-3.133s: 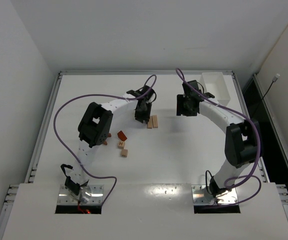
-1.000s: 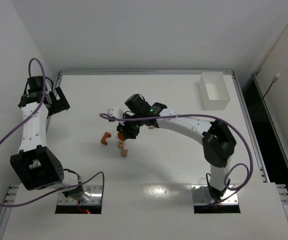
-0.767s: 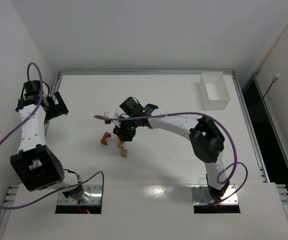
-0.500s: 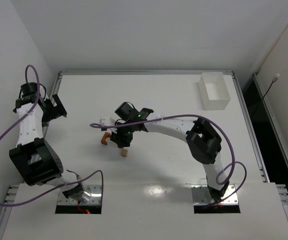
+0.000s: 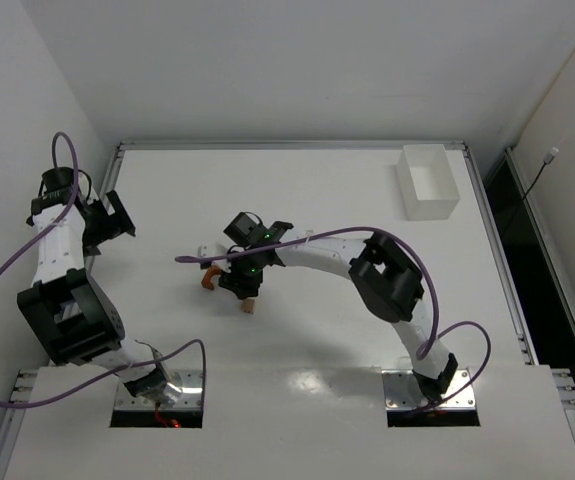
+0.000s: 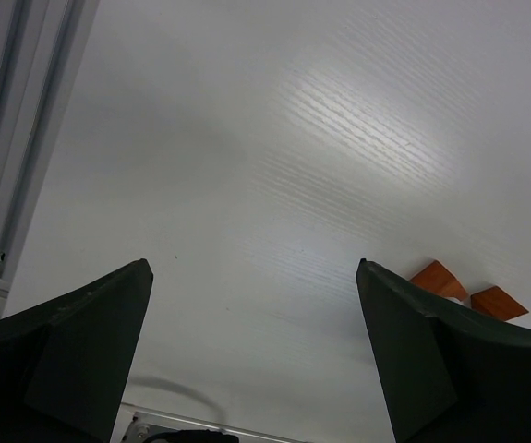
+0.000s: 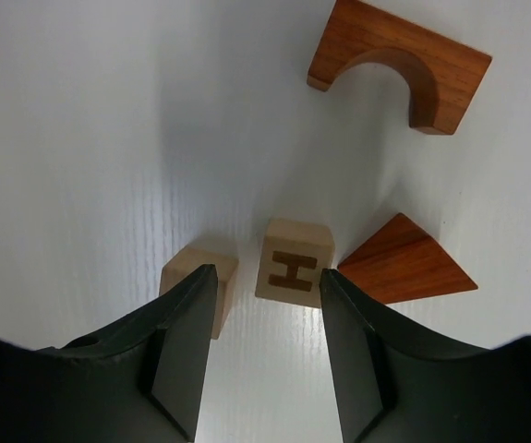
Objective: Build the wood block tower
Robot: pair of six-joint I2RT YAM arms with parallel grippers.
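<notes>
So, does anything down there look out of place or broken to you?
Nothing looks broken or spilled. What stands out is that nothing is stacked: the arch lies flat on the table, the wedge lies on its side beside the H cube, and a plain cube sits on that cube's other side.

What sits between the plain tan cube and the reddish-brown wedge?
The tan cube marked H, set apart from the plain tan cube and close beside the reddish-brown wedge, as the right wrist view shows.
</notes>
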